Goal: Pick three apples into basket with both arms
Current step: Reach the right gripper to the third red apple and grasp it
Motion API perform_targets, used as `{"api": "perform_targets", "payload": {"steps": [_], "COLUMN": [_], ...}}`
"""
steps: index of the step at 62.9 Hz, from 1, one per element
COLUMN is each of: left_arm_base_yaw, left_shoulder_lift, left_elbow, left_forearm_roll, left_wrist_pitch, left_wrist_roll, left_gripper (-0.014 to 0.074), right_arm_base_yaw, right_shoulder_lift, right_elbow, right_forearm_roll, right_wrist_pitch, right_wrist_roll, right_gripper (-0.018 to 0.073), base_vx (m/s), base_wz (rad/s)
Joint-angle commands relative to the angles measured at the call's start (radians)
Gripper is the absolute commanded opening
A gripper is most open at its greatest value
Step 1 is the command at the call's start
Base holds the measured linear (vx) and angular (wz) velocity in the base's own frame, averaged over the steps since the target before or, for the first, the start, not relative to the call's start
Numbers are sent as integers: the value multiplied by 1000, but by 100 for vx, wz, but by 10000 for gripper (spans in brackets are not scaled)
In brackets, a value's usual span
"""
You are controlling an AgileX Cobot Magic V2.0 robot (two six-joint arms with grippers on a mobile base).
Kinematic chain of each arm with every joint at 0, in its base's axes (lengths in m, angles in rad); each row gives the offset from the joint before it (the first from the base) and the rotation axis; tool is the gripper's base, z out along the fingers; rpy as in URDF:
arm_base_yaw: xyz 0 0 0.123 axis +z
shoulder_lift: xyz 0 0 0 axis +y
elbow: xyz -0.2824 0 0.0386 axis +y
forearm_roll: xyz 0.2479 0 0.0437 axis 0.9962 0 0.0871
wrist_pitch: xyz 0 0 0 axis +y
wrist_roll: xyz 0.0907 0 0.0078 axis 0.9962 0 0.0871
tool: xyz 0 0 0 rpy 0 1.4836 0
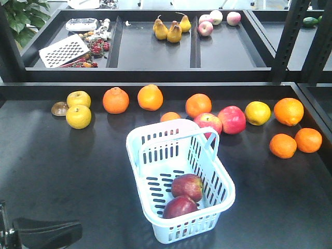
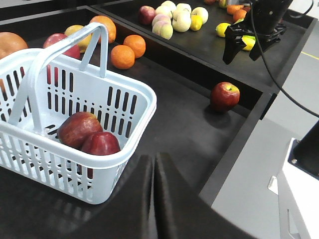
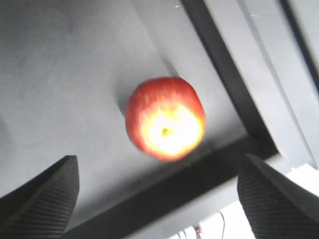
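The pale blue basket [image 1: 136,155] [image 2: 130,85] stands mid-table with two dark-red apples [image 1: 188,185] [image 1: 180,206] lying in its near end; the left wrist view also shows these apples [image 2: 77,128] [image 2: 101,143]. A third apple [image 2: 224,95] [image 3: 164,119] sits alone on the table beside its raised right edge. My right gripper [image 2: 243,52] [image 3: 159,167] hangs open above that apple with nothing between its fingers. My left gripper [image 2: 154,159] is shut and empty, low beside the basket's near left corner. In the front view, the left arm [image 1: 46,232] shows at the bottom left.
Oranges [image 1: 115,100], yellow apples [image 1: 78,116] and glossy red apples [image 1: 232,119] lie in a row behind the basket. Pears [image 1: 174,32], pale peaches [image 1: 215,18] and a grater [image 1: 64,50] lie in trays on the back shelf. The table's raised right rim [image 2: 239,144] runs just past the lone apple.
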Motion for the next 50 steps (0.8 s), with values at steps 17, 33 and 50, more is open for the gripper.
{"api": "perform_targets", "payload": {"steps": [17, 33, 50], "left_arm_base_yaw": [-7, -6, -6], "left_shoulder_lift": [-1, -1, -1], "left_elbow": [-21, -21, -21], "left_forearm_roll": [48, 48, 48], "left_wrist_pitch": [26, 27, 28], "left_wrist_roll": [-1, -1, -1], "left_gripper": [-6, -6, -6], "right_arm_base_yaw": [-7, -7, -7], "right_shoulder_lift": [126, 236, 341], "right_elbow": [-23, -23, -23], "right_forearm_roll": [-52, -108, -167], "right_wrist_pitch": [-82, -127, -161], "right_wrist_roll": [-34, -9, 24], "right_gripper": [603, 592, 592], "base_vx": [0, 0, 0], "base_wz": [0, 0, 0]}}
